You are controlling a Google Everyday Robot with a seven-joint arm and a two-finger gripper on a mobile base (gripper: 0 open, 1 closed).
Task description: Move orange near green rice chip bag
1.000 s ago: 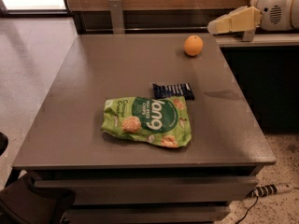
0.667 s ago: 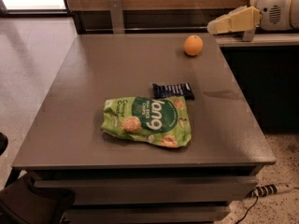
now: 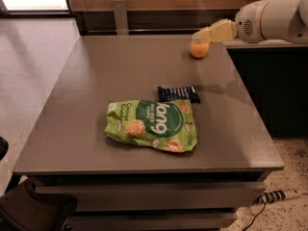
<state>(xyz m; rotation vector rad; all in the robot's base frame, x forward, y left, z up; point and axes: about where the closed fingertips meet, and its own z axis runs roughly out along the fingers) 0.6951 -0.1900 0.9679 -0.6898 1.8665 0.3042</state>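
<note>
My gripper (image 3: 199, 36) hangs over the far right corner of the table (image 3: 91, 100), at the end of my white arm (image 3: 276, 17), which reaches in from the right edge of the view. The cream-coloured gripper points left and slightly down, and its tip sits just above the orange (image 3: 199, 50). From this angle it looks to be touching or almost touching the top of the fruit, but I cannot tell which. I also cannot tell whether the gripper is open or closed.

The orange rests on the tabletop close to the far edge and the right edge. It is 1 small round fruit, and it casts a short shadow on the grey surface.

The green rice chip bag (image 3: 153, 124) lies flat near the middle of the table, towards the near edge and well apart from the orange. Its white lettering is turned sideways and the pictures of tan chips face up. Just beyond its far right corner lies 1 small dark blue wrapper (image 3: 178, 94), touching or nearly touching the bag, between the bag and the orange.

On the speckled floor to the lower right, a power strip (image 3: 278, 195) lies with its cable trailing off.
</note>
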